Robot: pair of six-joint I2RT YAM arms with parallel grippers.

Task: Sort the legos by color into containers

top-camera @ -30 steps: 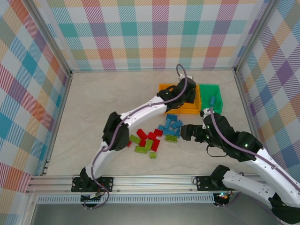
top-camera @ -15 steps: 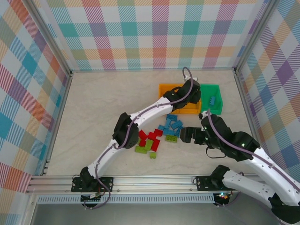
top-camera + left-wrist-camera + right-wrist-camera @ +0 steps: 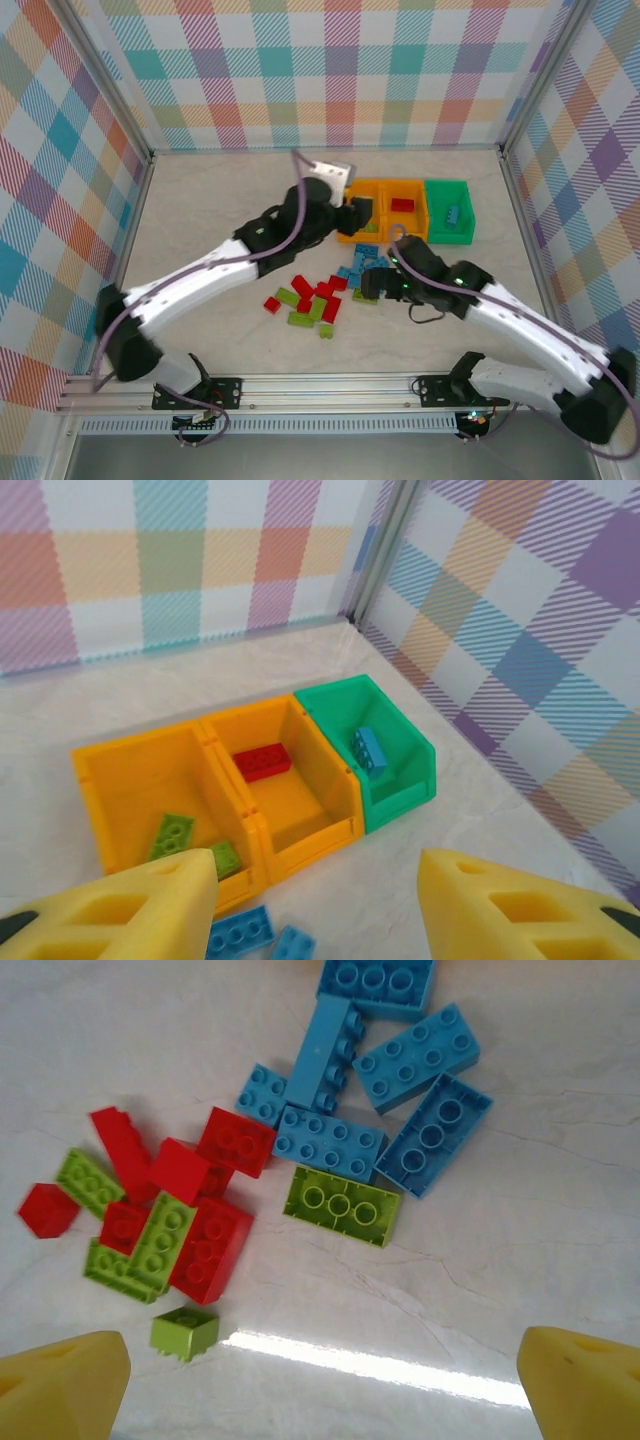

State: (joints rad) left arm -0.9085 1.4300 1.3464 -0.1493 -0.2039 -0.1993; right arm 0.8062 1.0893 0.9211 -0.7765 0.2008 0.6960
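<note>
legos (image 3: 330,1140) mostly loose pile on table (image 3: 500,1290), few sitting in containers (image 3: 310,835). light, hard, slick plastic, so pinch across flat sides, not studs. right gripper (image 3: 320,1350) spread wide over pile; left gripper (image 3: 315,870) apart, empty, by containers.

Three joined containers (image 3: 352,798): left orange bin (image 3: 130,748) holds two lime green bricks (image 3: 172,837), middle orange bin (image 3: 300,810) one red brick (image 3: 262,762), green bin (image 3: 405,780) one blue brick (image 3: 370,750). Loose legos (image 3: 340,1205) lie mixed nearby.

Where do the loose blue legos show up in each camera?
Top external: blue legos centre, below the orange bins.
Left wrist: blue legos at bottom edge, left of centre.
Right wrist: blue legos upper centre, right of red legos.
Shared landmark: orange bins, top and left wrist.
</note>
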